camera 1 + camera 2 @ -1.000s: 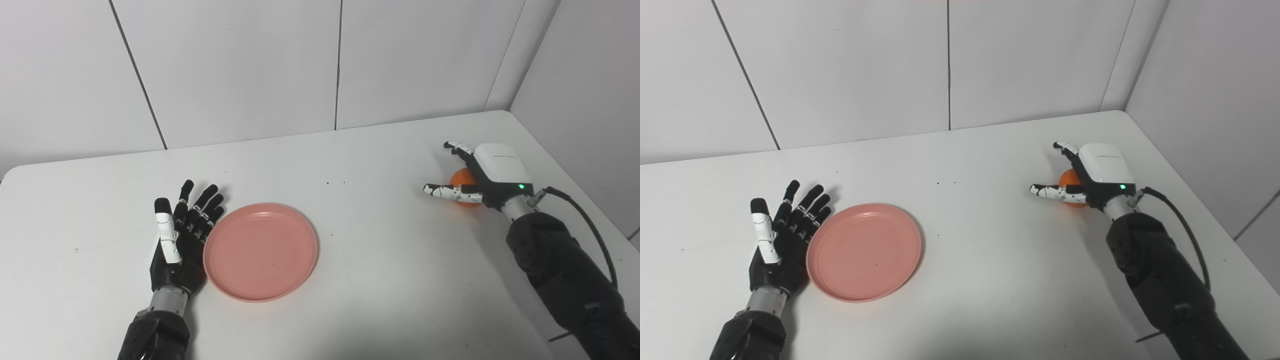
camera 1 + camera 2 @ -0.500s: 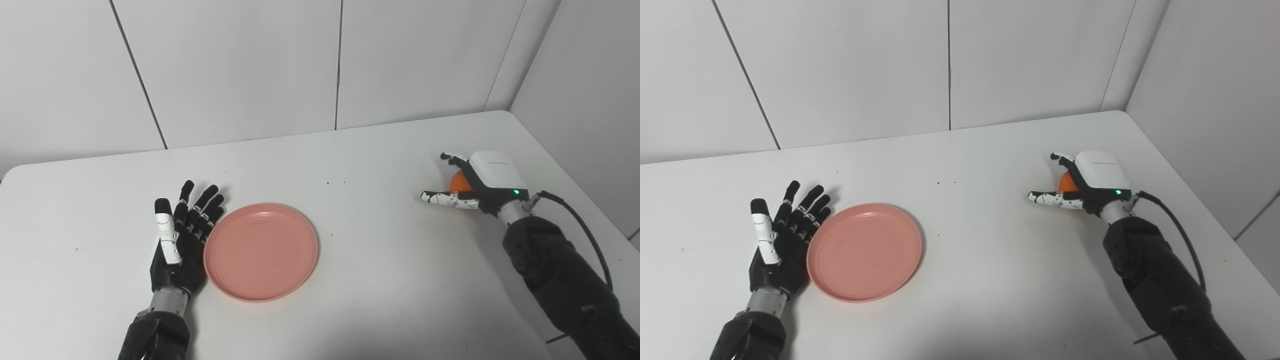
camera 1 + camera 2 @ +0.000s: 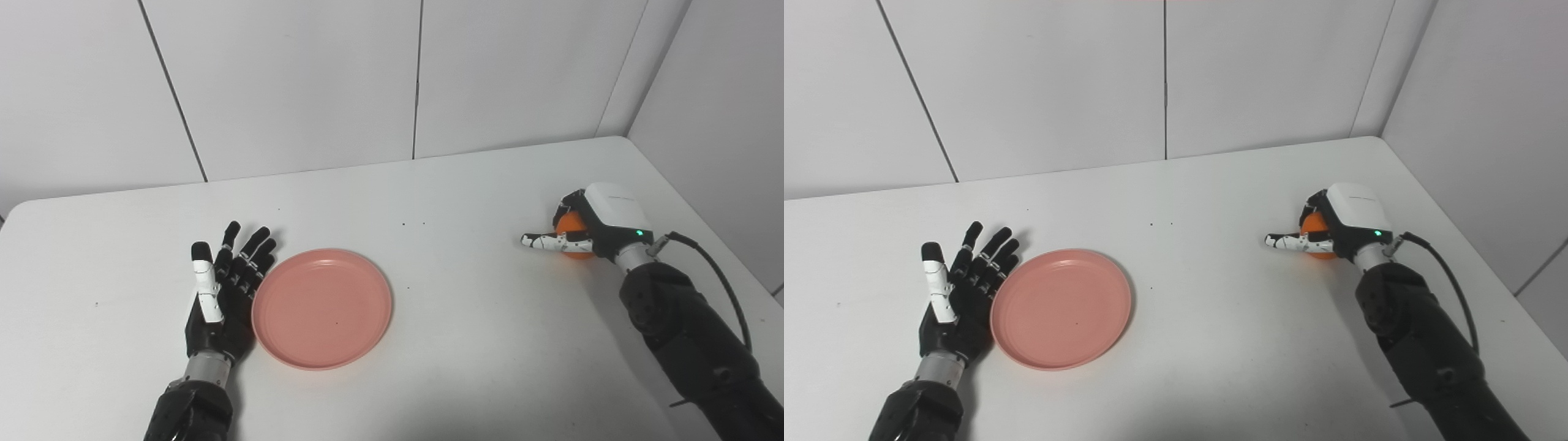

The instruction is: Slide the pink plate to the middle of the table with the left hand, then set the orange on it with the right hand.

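The pink plate lies flat on the white table, left of centre. My left hand rests palm up and open against the plate's left rim, fingers spread and pointing away from me. At the far right, the orange sits on the table under my right hand. That hand's fingers are curled over the top of the orange and its thumb lies straight along the fruit's near side, pointing left. Most of the orange is hidden by the hand.
The white table runs to a wall at the back and another wall on the right, close behind the right hand. A black cable loops off the right wrist. A few small dark specks dot the tabletop.
The right hand's fingers, spread above the orange a second ago, have curled down around it. The left hand and plate have stayed put; the picture itself shifted slightly.
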`<act>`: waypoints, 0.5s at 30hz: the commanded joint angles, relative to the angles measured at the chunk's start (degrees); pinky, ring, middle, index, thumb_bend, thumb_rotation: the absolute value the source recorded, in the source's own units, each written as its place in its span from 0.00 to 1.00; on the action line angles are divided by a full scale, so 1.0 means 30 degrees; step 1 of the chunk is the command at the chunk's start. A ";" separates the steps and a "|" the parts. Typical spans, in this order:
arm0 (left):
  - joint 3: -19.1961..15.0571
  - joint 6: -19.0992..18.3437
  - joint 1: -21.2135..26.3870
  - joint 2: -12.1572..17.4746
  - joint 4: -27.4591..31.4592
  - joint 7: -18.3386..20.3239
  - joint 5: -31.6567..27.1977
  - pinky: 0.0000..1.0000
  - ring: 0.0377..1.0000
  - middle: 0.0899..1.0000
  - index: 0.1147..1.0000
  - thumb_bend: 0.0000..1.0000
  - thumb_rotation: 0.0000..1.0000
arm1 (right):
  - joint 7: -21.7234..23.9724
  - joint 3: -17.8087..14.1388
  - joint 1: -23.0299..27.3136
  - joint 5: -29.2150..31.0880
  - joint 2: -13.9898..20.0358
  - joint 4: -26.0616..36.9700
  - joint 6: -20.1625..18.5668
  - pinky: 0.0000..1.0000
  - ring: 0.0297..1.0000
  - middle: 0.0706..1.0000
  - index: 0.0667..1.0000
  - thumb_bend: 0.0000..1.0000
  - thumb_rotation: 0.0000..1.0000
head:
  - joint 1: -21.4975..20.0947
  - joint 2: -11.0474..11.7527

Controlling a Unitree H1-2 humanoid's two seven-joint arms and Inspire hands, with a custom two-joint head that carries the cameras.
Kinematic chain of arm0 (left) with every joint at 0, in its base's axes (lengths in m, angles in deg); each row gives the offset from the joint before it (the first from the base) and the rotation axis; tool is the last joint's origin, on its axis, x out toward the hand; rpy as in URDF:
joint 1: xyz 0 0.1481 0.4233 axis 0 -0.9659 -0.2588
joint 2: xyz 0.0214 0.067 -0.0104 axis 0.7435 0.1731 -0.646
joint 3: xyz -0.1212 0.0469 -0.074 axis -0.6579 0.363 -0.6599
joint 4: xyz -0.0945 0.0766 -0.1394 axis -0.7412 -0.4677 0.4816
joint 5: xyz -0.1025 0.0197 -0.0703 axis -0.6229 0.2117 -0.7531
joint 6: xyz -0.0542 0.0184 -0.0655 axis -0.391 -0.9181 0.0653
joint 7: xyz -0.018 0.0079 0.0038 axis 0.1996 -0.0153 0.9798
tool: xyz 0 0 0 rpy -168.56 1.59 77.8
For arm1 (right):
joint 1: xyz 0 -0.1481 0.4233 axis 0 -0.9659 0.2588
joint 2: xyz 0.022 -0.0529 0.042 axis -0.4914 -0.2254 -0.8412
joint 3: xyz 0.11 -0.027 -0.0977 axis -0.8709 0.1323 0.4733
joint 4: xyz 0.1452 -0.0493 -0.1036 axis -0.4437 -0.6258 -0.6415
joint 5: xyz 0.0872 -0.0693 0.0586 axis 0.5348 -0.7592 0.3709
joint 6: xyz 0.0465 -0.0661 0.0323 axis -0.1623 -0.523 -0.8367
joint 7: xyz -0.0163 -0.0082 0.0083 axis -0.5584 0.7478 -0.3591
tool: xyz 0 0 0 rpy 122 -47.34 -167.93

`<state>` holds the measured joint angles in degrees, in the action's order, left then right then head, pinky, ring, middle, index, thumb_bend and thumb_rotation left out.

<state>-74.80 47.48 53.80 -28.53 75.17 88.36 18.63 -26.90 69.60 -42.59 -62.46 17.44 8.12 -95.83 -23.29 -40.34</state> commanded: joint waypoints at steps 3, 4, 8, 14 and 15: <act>0.0009 -0.1392 -0.0709 0.0008 -0.0430 -0.0454 0.0060 0.95 0.88 0.84 1.00 0.97 0.92 | 0.0265 0.0243 0.0014 0.0044 0.0422 -0.0066 -0.0155 0.13 0.16 0.17 0.19 0.80 0.77 | 0.0021 -0.0017; 0.0011 -0.1415 -0.0710 0.0005 -0.0407 -0.0466 0.0066 0.95 0.89 0.85 1.00 0.97 0.92 | 0.0261 0.0271 0.0015 0.0032 0.0433 -0.0087 -0.0173 0.13 0.15 0.17 0.19 0.81 0.77 | 0.0021 -0.0017; 0.0036 -0.1416 -0.0715 0.0011 -0.0391 -0.0410 0.0061 0.95 0.88 0.85 1.00 0.97 0.92 | 0.0048 0.0323 -0.0033 -0.0028 0.0465 -0.0107 -0.0093 0.13 0.15 0.17 0.19 0.79 0.76 | 0.0059 -0.0026; 0.0030 -0.1413 -0.0719 -0.0019 -0.0325 -0.0381 0.0002 0.94 0.88 0.84 1.00 0.96 0.92 | -0.0886 0.0366 -0.0137 -0.0344 0.0355 0.0174 -0.0017 0.12 0.14 0.16 0.17 0.72 0.69 | 0.0059 -0.0076; 0.0032 -0.1474 -0.0730 -0.0035 -0.0261 -0.0422 0.0006 0.94 0.88 0.84 1.00 0.96 0.92 | -0.1075 0.0364 -0.0131 -0.0352 0.0365 0.0267 0.0121 0.12 0.14 0.16 0.17 0.71 0.69 | 0.0074 -0.0094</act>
<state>-74.81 47.20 53.77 -28.54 75.44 88.35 18.64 -29.29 70.67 -42.88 -63.21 17.64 8.13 -95.79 -23.12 -40.52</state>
